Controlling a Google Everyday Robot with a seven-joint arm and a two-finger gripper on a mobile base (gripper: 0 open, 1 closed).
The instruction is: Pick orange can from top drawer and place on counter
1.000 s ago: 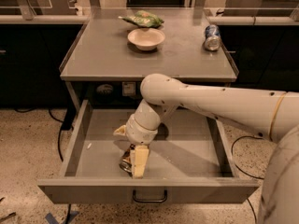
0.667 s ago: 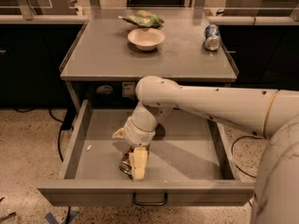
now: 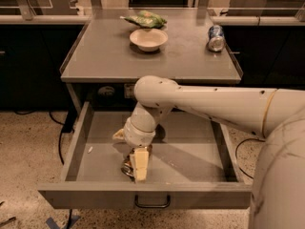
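1. Well off to the left of the gripper (image 3: 136,168) you have the drawer's (image 3: 76,144) side wall. A small pale speck (image 3: 90,149) lies on the floor near it. Neither matters for this move.
2. The orange can (image 3: 127,166) sits tight against the gripper's left side, low on the drawer floor and just behind the front panel with its handle (image 3: 152,203). You see only a dark metallic sliver of it past the gripper, so its long axis cannot be read.
3. The gripper hangs from the wrist pointing down at a tilt into the drawer, right at the can. It has not clamped the can but merely stands at it, open.
4. The counter (image 3: 105,56) lies above and beyond the gripper, so the move likely turns on a straight lift that clears the counter's front edge before you go forward.
5. Beyond the gripper and slightly right are a bowl (image 3: 148,38) and a green bag (image 3: 145,19), with a blue can (image 3: 216,37) farther right. The bare counter up and left of the gripper looks the safer spot.
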